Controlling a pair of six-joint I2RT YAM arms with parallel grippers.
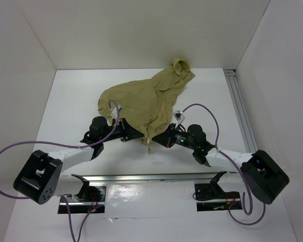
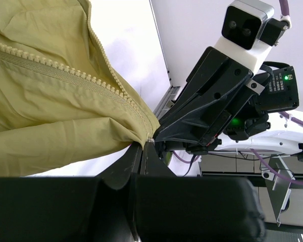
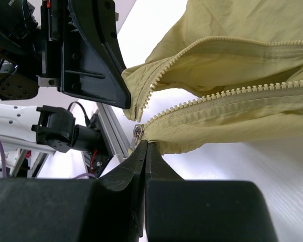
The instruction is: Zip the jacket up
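The khaki-yellow jacket point(image 1: 141, 101) lies crumpled on the white table, hood point(image 1: 181, 68) toward the back wall. Its zipper is undone: the two rows of teeth point(image 3: 227, 93) run apart. My left gripper point(image 2: 143, 144) is shut on the bottom corner of one front edge point(image 2: 136, 128). The right gripper point(image 3: 145, 144) is shut on the hem of the other edge, just beside the metal slider point(image 3: 138, 133). From above, the left gripper point(image 1: 143, 137) and right gripper point(image 1: 157, 139) meet tip to tip at the jacket's near hem, the pull tab point(image 1: 150, 147) hanging between them.
An aluminium rail point(image 1: 151, 177) runs along the near edge behind the arm bases, and another rail point(image 1: 240, 111) along the right side. White walls enclose the table on three sides. Purple cables point(image 1: 207, 113) loop above both arms.
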